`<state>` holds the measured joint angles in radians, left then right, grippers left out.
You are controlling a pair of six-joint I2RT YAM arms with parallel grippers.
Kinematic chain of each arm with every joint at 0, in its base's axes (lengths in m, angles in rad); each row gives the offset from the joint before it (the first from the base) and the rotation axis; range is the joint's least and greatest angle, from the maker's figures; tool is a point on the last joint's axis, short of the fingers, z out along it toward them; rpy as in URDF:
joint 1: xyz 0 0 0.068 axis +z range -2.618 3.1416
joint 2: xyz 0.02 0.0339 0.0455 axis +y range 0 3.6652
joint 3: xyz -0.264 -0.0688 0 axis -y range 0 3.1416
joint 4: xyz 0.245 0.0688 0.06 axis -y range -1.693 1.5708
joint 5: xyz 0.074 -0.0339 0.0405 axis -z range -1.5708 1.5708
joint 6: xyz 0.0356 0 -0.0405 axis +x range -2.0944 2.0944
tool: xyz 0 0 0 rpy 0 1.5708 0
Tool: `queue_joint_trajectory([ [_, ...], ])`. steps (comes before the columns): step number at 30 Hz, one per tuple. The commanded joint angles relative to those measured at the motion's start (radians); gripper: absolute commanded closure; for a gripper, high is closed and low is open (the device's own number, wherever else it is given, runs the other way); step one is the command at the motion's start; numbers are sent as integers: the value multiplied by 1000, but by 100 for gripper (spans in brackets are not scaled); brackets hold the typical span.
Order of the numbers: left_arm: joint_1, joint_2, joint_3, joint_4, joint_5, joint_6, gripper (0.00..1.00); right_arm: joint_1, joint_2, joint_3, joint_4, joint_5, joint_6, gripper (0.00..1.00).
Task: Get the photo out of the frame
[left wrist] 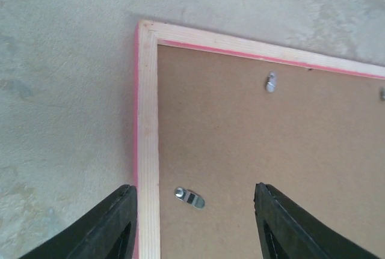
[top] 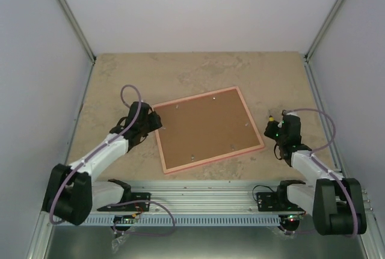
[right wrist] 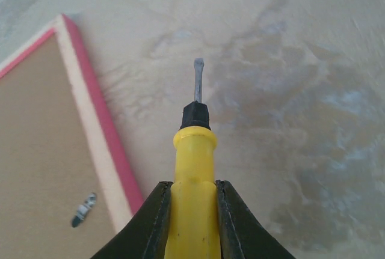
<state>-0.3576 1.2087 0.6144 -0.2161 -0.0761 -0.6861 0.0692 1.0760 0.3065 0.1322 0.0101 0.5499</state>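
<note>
Left gripper (left wrist: 195,191) wide and empty over a clip (left wrist: 190,198), right gripper (right wrist: 194,187) clamping screwdriver (right wrist: 194,148) beside frame (right wrist: 99,121): blade may skid off clips and shove the unheld frame.

Probably a lab cell: white panel walls (top: 36,60), aluminium rails (top: 204,190), mottled tabletop (top: 198,70).

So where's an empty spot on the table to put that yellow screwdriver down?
The biggest bare patch is the far table strip between the frame and the back wall. More bare table lies right of the frame, under the screwdriver. It's crowded at the frame's left edge, where the left gripper hovers.
</note>
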Motion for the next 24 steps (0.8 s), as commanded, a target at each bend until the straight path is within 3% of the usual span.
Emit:
queue_joint_trajectory([
  [1,5,-113,-95,111,60,-3,43,-107,29,-44,37,-114,56,98],
  [9,2,-283,-258,176,127,-40,36,-220,81,-75,83,-194,58,95],
  [24,2,-408,-355,145,118,-44,29,-240,26,-55,-14,-234,48,58],
])
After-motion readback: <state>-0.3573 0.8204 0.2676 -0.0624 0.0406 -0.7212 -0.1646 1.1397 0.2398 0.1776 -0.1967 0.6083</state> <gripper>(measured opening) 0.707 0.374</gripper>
